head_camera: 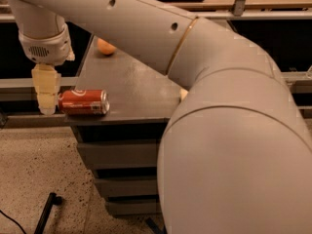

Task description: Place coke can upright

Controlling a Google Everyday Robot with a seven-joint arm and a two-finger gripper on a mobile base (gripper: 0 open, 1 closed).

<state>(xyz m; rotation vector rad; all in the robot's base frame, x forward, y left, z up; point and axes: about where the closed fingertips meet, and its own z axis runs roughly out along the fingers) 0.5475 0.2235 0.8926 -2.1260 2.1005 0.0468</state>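
Note:
The coke can (84, 102) is red with white lettering and silver ends. It lies on its side at the front left corner of the dark grey tabletop (131, 84). My gripper (47, 92) hangs straight down from the white wrist, just past the table's left edge, right against the can's left end. It does not hold the can. My large white arm fills the right and upper parts of the view.
An orange ball (106, 47) sits at the back left of the tabletop. A sliver of the yellow sponge (183, 93) shows behind my arm. Drawers (119, 155) lie under the top. A black object (48, 212) lies on the speckled floor.

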